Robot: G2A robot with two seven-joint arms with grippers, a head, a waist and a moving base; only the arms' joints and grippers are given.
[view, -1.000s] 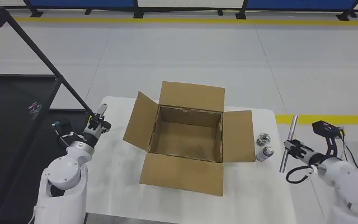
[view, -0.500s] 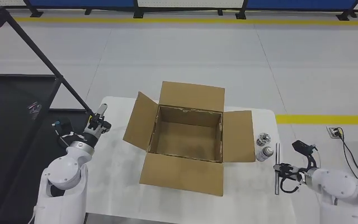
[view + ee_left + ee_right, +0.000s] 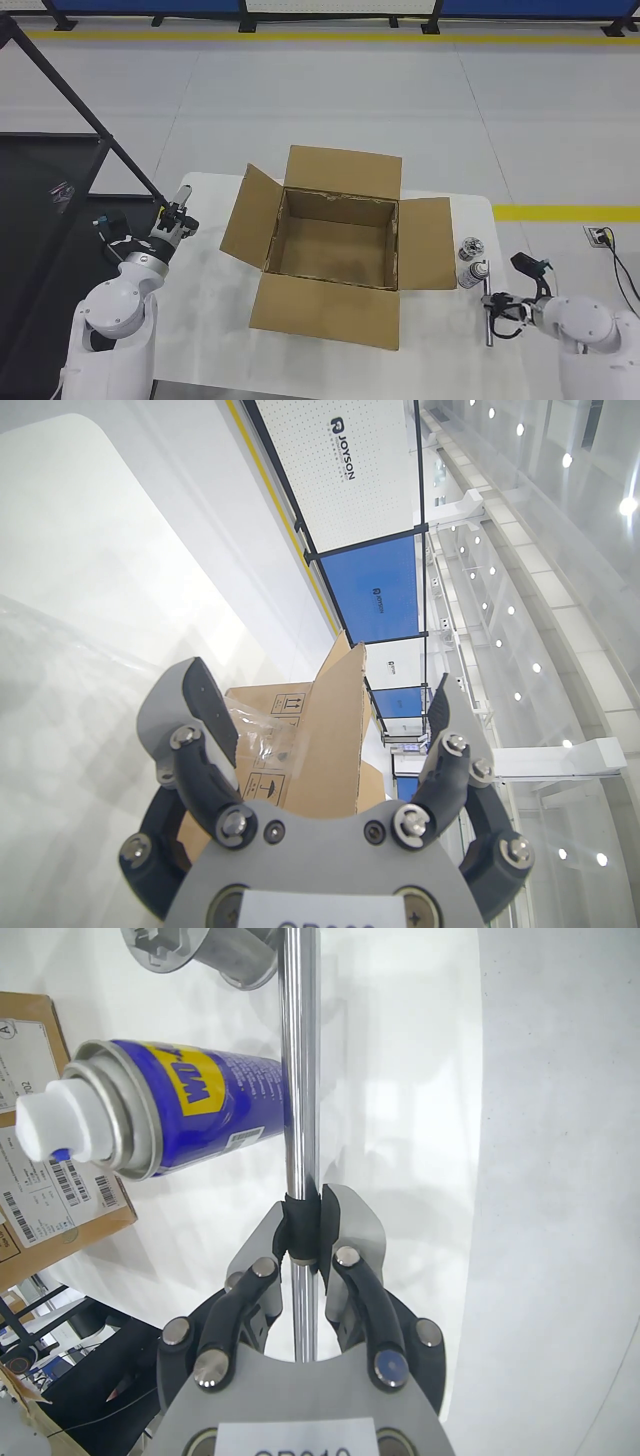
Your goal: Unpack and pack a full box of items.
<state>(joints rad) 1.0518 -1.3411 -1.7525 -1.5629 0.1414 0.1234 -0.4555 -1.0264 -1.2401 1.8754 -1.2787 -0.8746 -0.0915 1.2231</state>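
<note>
Unpacking, apparently: right gripper [image 3: 305, 1223] clamped on a steel rod [image 3: 299, 1053], close by the spray can [image 3: 200, 1103] and metal fitting [image 3: 220, 953]. Next: lower onto the table [image 3: 440, 350], release, guard against rolling. Beyond, the open box [image 3: 335, 250], seemingly empty; left gripper [image 3: 325, 690] spread, holding nothing.

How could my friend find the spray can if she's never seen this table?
Find the open box in the middle of the table. Just past its right flap are the can and a grey metal part, beside the rod in the right gripper. Only the can is blue and yellow with a white nozzle; the others are bare metal.
</note>
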